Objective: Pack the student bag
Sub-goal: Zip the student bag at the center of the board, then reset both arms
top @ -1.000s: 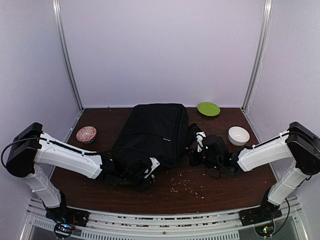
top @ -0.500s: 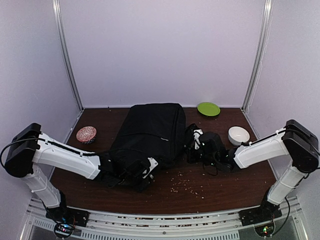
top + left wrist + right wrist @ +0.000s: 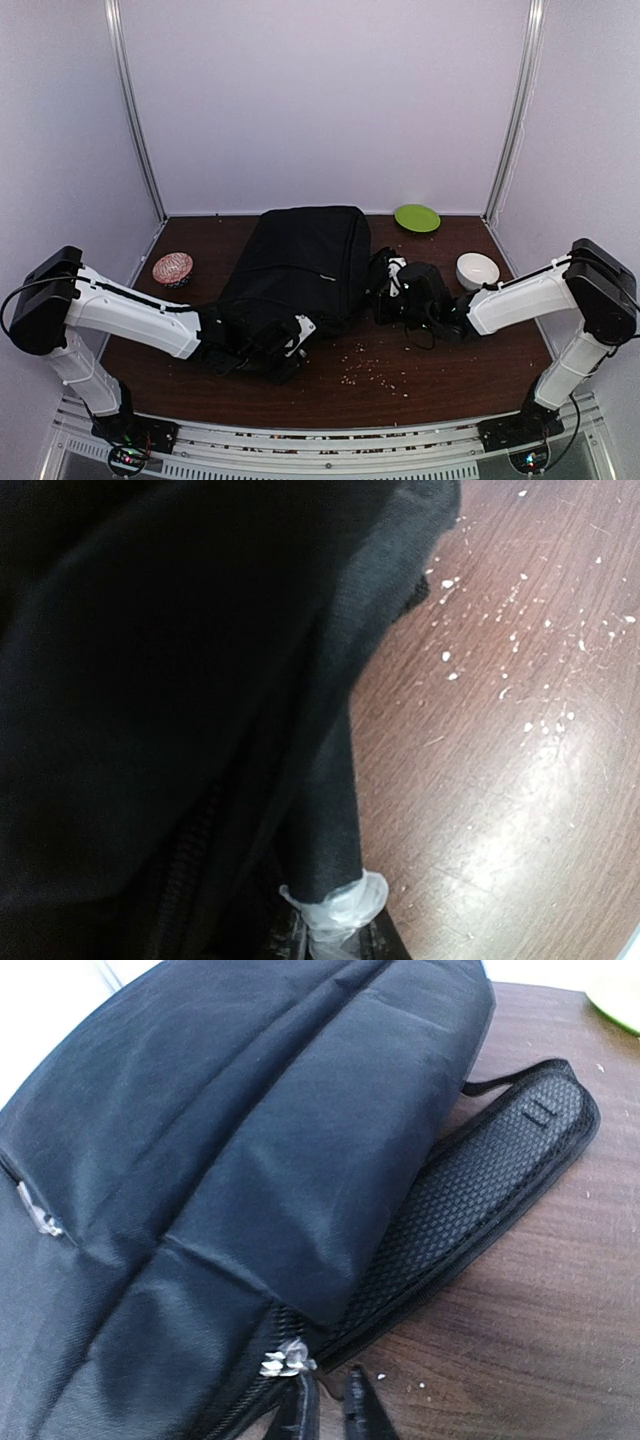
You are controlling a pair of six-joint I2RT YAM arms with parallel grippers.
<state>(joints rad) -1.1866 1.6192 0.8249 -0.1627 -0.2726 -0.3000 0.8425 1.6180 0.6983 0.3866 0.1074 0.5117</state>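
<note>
- The left gripper [image 3: 335,932] is pinching, nearly closed, a strip of black fabric at the near edge of the student bag [image 3: 305,262].
- The right gripper [image 3: 330,1405] is standing a crack apart and gripping nothing, its fingertips just below a silver zipper pull [image 3: 285,1363] on the bag's right side.
- The bag is lying flat mid-tabletop [image 3: 470,375], with crumbs [image 3: 375,372] lying near its front.

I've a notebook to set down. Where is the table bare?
Bare wood: near right corner, right of crumbs; far left, behind the patterned bowl. Crowded: student bag, with the left end effector at its near edge, right end effector at its right side.
</note>
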